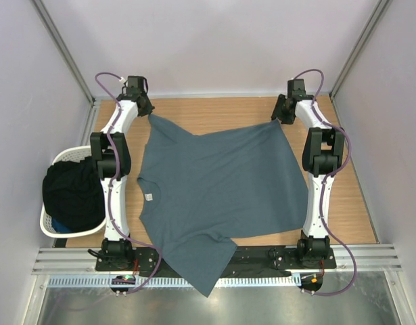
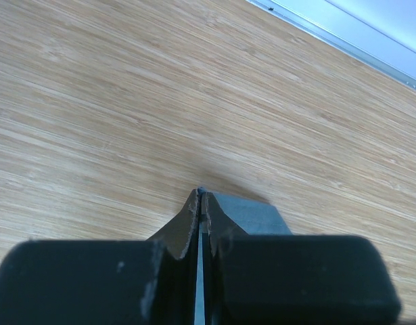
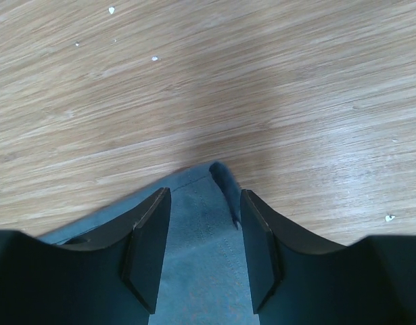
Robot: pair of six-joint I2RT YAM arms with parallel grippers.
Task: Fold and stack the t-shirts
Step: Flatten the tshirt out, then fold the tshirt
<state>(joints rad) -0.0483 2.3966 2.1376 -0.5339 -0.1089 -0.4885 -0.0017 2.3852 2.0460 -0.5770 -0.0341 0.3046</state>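
From above we see the whole slate-blue t-shirt (image 1: 214, 189) spread nearly flat on the table (image 1: 356, 203). Its collar and white neck label (image 1: 149, 197) lie toward the table's left side, and one sleeve hangs over the table's near edge. A white slatted basket (image 1: 49, 227) holding a dark garment (image 1: 72, 193) sits at the table's left edge.

The wrist cameras tell us about the grip. The left gripper (image 2: 201, 203) has its black fingers pressed together with a thin fold of the shirt pinched between them. The right gripper (image 3: 204, 203) stands apart, with the stitched hem corner lying between its fingers on the pale, fine-grained wood.

Both arms reach to the table's far edge with elbows bent, the left at the far-left corner and the right at the far-right.
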